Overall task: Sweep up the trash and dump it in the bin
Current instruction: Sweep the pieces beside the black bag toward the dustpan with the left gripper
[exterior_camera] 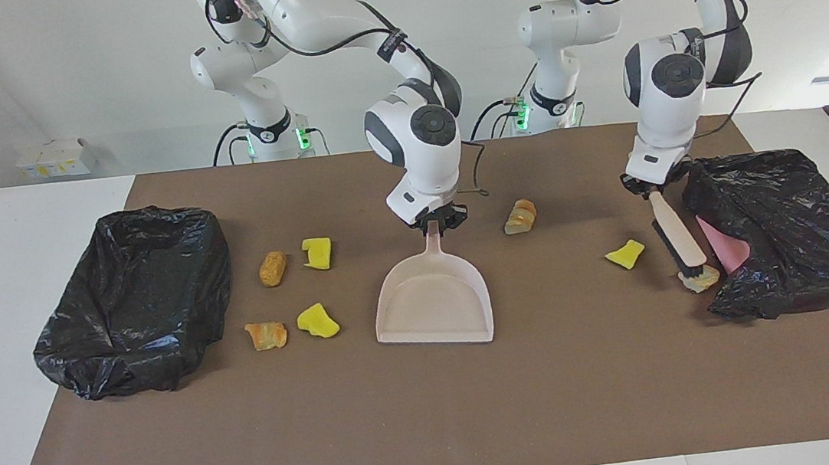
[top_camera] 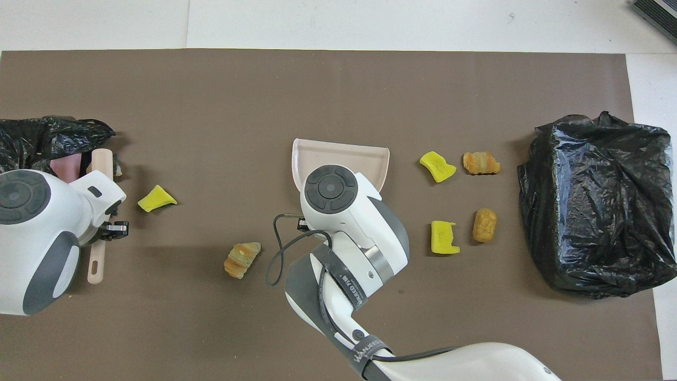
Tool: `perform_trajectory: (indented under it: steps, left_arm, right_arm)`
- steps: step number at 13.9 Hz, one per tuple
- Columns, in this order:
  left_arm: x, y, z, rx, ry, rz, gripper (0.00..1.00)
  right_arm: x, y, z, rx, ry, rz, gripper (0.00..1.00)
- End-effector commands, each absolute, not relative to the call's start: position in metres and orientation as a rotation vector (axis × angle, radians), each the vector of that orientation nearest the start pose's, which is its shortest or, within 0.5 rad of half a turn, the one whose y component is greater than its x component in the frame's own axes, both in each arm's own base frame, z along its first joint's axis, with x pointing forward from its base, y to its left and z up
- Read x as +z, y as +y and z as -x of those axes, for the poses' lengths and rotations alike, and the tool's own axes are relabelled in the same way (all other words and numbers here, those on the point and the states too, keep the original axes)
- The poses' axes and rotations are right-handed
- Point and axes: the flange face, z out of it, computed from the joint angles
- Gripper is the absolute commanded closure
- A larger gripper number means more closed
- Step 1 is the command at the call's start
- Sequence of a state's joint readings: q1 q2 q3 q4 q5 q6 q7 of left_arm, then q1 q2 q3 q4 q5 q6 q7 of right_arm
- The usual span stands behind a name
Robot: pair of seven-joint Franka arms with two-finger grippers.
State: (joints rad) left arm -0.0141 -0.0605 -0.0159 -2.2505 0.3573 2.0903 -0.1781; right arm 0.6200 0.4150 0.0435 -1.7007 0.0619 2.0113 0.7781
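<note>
My right gripper (exterior_camera: 435, 219) is shut on the handle of the beige dustpan (exterior_camera: 433, 300), which lies flat at the table's middle (top_camera: 338, 156). My left gripper (exterior_camera: 652, 187) is shut on the brush (exterior_camera: 677, 236), whose bristles are held above a tan piece (exterior_camera: 700, 279) beside a crumpled black bag (exterior_camera: 793, 239). A yellow chunk (exterior_camera: 625, 253) lies beside the brush. A tan piece (exterior_camera: 521, 216) lies between the two grippers. Two yellow chunks (exterior_camera: 317, 253) (exterior_camera: 317, 320) and two tan pieces (exterior_camera: 273, 268) (exterior_camera: 267, 335) lie between the dustpan and the black-lined bin (exterior_camera: 136, 292).
The bin (top_camera: 597, 206) stands at the right arm's end of the brown mat. The crumpled bag (top_camera: 47, 140) at the left arm's end holds something pink (exterior_camera: 724, 250). A cable loop (top_camera: 280, 248) hangs by the right wrist.
</note>
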Motion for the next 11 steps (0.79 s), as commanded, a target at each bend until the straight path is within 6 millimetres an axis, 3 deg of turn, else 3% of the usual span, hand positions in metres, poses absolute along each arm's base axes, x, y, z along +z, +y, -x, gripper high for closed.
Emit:
perform_trajectory:
  steps: [1, 3, 6, 8, 11]
  left_arm:
    - [0.371, 0.037, -0.531, 0.057, 0.141, 2.791, 1.00]
    - [0.347, 0.046, -0.537, 0.028, 0.154, 2.815, 1.00]
    - [0.337, 0.037, -0.533, 0.056, 0.174, 2.827, 1.00]
    - [0.333, 0.022, -0.529, 0.077, 0.138, 2.896, 1.00]
    - [0.332, -0.029, -0.523, 0.134, 0.197, 2.947, 1.00]
  right_arm:
    - [0.351, 0.396, -0.512, 0.179, 0.198, 3.131, 1.00]
    - [0.350, 0.395, -0.512, 0.180, 0.198, 3.132, 1.00]
    - [0.349, 0.393, -0.514, 0.176, 0.138, 3.138, 1.00]
    - [0.346, 0.385, -0.519, 0.179, 0.123, 3.140, 1.00]
    - [0.345, 0.381, -0.519, 0.175, -0.040, 3.145, 1.00]
